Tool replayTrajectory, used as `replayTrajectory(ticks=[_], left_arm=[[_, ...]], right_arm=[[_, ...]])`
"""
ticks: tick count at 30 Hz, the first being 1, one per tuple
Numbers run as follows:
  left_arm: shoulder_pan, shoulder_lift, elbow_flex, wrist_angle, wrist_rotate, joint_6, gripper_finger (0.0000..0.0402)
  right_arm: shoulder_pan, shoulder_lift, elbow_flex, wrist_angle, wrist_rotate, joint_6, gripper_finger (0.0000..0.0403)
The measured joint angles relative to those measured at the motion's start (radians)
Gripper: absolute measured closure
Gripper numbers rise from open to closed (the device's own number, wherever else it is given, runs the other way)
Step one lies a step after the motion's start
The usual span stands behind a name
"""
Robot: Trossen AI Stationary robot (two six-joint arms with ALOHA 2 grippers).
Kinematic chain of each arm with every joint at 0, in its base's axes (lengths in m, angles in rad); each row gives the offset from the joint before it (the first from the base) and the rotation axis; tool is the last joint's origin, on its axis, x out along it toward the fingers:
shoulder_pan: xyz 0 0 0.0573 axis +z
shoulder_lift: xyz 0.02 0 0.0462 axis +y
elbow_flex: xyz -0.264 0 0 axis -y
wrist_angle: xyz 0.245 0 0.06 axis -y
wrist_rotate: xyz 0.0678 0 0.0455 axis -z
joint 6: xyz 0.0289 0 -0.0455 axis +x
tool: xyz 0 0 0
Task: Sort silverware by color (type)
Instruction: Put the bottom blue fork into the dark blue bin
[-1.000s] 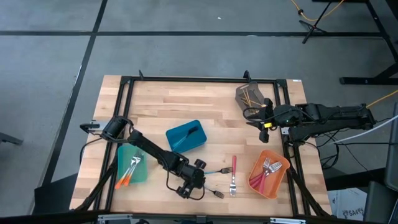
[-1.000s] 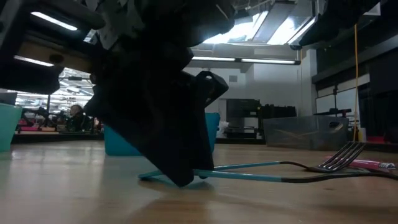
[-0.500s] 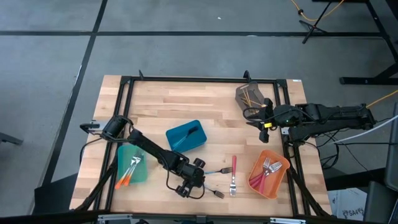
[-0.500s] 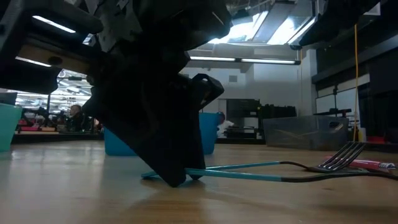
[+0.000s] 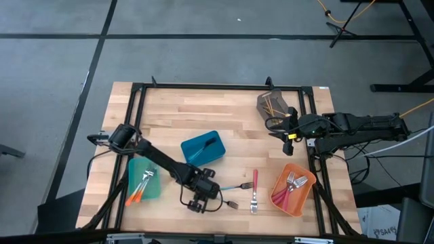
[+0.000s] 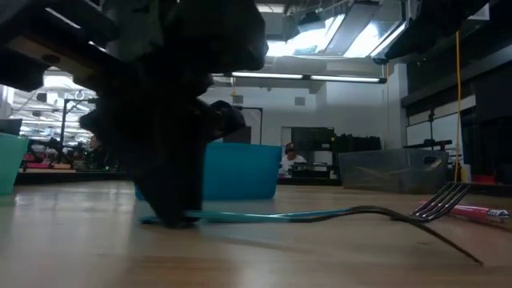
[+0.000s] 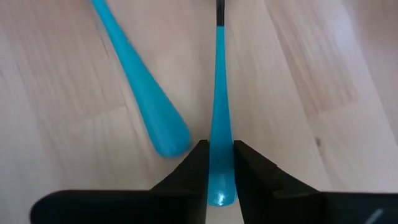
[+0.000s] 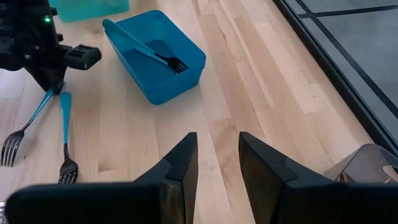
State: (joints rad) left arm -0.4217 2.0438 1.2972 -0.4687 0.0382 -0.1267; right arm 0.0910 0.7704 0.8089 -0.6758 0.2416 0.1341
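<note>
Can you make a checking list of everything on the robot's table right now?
Surface: wooden table inside a black frame.
Job's things: two blue-handled forks lie on the wood; the left gripper is shut on one blue fork, the other blue fork lies beside it. A pink fork lies on the table. Two blue forks rest in the blue bin; orange-handled ones in the teal bin; pink ones in the orange bin; gold ones in the grey bin.
Clutter: nothing seen.
Grippers: right gripper open, waiting at the table's right edge.
Cables: yellow cable on the floor.
Surroundings: grey floor, a lit room behind.
</note>
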Motion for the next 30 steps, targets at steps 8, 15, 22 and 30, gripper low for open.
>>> replayTrajectory(ticks=[8, 15, 22, 30], left_arm=[[-0.034, 0.002, 0.000, -0.081, -0.006, -0.073, 0.0348], [-0.068, 0.001, 0.000, -0.125, -0.035, -0.229, 0.0348], [-0.078, 0.001, -0.002, -0.115, -0.088, -0.365, 0.0347], [-0.091, 0.001, -0.001, -0.119, -0.075, -0.441, 0.0347]], right_arm=[[0.000, 0.000, 0.000, 0.000, 0.000, 0.000, 0.0299], [0.000, 0.000, 0.000, 0.000, 0.000, 0.000, 0.0299], [0.000, 0.000, 0.000, 0.000, 0.000, 0.000, 0.0299], [0.000, 0.000, 0.000, 0.000, 0.000, 0.000, 0.0299]])
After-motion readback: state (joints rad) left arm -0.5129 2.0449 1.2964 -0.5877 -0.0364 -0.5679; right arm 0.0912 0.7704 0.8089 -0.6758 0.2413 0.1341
